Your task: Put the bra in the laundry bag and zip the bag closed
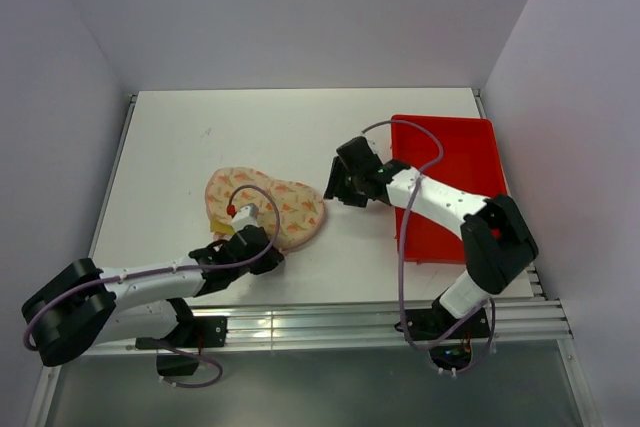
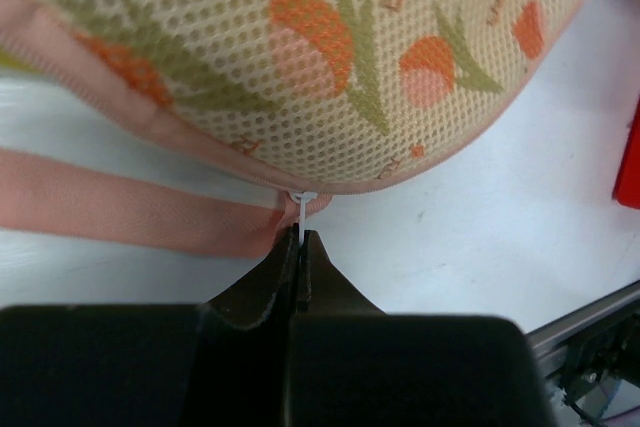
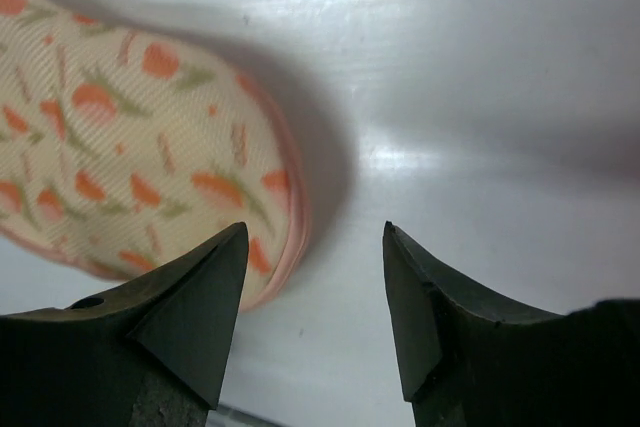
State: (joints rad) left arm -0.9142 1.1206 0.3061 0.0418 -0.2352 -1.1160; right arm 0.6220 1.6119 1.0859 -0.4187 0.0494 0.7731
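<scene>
Pale pink peanut-shaped fabric laundry bag [image 1: 268, 205] with orange print lies folded shut at centre-left of the top view, on the white table [image 1: 200, 137]. Of the mustard-yellow padded bra [image 1: 220, 230] only a sliver seems to show, at the bag's lower-left rim; the rest is hidden inside. The left gripper [image 2: 300, 245] has its fingers pinched together on the small white zipper pull [image 2: 302, 202] at the bag's pink edge, where the seam gapes toward the left. The right gripper [image 3: 315, 277] stands open and empty just beside the bag's right end. Zipping looks to be the step in hand. Next, the pull must travel round the rim while the right fingers steady the bag.
</scene>
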